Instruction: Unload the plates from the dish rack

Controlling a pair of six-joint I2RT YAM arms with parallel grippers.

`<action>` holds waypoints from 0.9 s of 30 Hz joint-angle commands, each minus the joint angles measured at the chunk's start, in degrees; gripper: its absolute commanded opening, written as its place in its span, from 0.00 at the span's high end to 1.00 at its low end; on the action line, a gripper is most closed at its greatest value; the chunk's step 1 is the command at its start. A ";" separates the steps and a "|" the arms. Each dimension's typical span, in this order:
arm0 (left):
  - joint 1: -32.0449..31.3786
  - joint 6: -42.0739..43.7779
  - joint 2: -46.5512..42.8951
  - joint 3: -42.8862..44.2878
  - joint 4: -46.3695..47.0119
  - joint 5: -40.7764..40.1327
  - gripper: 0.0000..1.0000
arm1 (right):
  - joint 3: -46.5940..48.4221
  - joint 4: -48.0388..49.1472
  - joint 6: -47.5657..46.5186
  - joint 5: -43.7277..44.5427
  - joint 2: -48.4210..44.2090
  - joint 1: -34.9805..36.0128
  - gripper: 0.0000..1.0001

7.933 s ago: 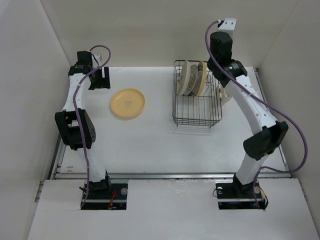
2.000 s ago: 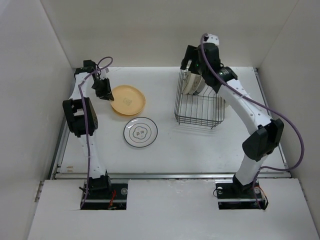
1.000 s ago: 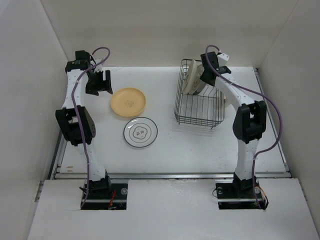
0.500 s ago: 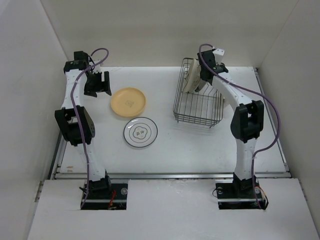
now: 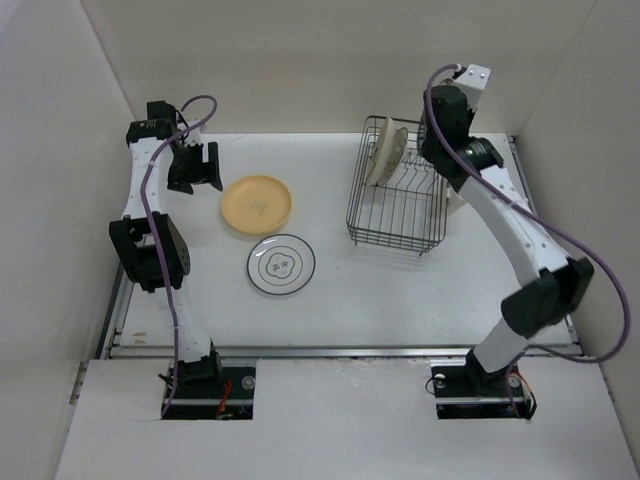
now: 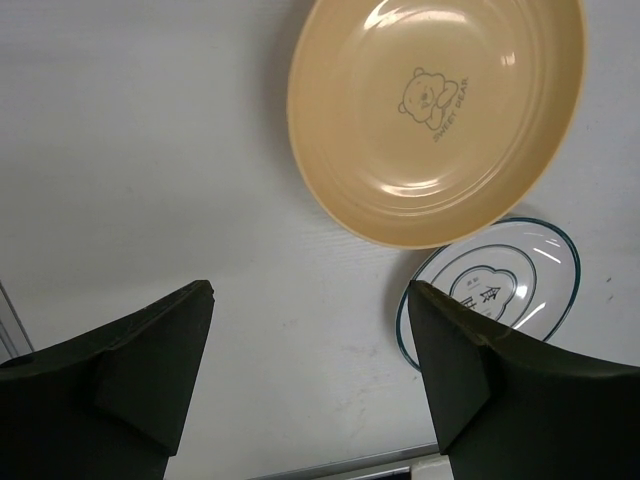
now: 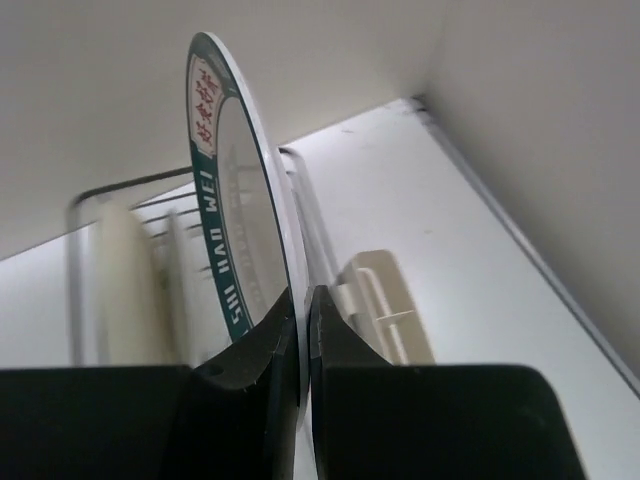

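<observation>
My right gripper (image 7: 303, 335) is shut on the rim of the white plate with the wide dark-teal rim (image 7: 232, 215), which it holds upright on edge above the black wire dish rack (image 5: 397, 212). The cream plate (image 5: 380, 156) still leans in the rack and shows blurred in the right wrist view (image 7: 125, 290). The yellow-orange plate (image 5: 257, 205) and the white plate with a thin dark ring (image 5: 281, 264) lie flat on the table. My left gripper (image 5: 196, 165) is open and empty, hovering left of the yellow-orange plate (image 6: 430, 110).
The cream cutlery holder (image 7: 385, 300) is clipped on the rack's right side, near the right wall. The back wall is close behind the rack. The ring plate (image 6: 500, 285) lies just in front of the yellow-orange one.
My right arm has risen and swung back to the right with the teal-rimmed plate in its jaws, lifting it up from the rack. The left arm has stayed put.
</observation>
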 commanded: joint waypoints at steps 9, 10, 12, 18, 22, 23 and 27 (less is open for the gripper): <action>2.05 0.67 -5.42 1.33 -1.65 -0.71 0.24 | -9.16 5.93 -7.24 -81.20 3.88 12.98 1.00; 2.06 0.67 -6.03 0.63 -1.65 -0.71 0.24 | -8.44 5.31 -7.85 -82.36 7.38 14.05 1.00; 2.67 0.67 -6.04 -0.07 -1.65 -0.71 0.24 | -7.21 4.69 -8.39 -82.98 10.48 15.90 1.00; 3.20 1.20 -7.27 -1.92 -1.65 -0.71 0.24 | -4.57 3.37 -8.39 -84.65 18.75 17.93 0.97; 3.20 1.73 -8.50 -4.11 -1.65 -0.71 0.24 | -4.04 2.14 -8.39 -82.64 22.00 17.93 0.70; 3.20 1.73 -8.50 -4.12 -1.65 -0.71 0.24 | -3.35 0.22 -8.39 -80.54 22.70 18.45 0.62; 3.20 1.73 -7.97 -4.12 -1.65 -0.71 0.24 | -1.05 -4.97 -10.49 -74.21 23.76 19.77 0.29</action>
